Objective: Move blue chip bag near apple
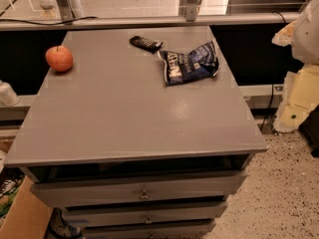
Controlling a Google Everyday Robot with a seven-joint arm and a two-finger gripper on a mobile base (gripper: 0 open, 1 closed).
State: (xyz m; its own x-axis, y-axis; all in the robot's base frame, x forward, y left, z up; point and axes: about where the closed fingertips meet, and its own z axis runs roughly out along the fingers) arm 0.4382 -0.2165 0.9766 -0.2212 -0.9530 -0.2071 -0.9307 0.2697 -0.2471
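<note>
Blue chip bag (191,63) lies untouched, claw (306,40) far right.

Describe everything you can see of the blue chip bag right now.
The blue chip bag is a crumpled, glossy dark navy foil pouch with white lettering and patches. It lies flat on the grey table, near the far right corner, slanting diagonally. A small black device lies just beyond its left end, apparently not touching. The gripper is partly in view at the far right; nothing holds the bag.
</note>
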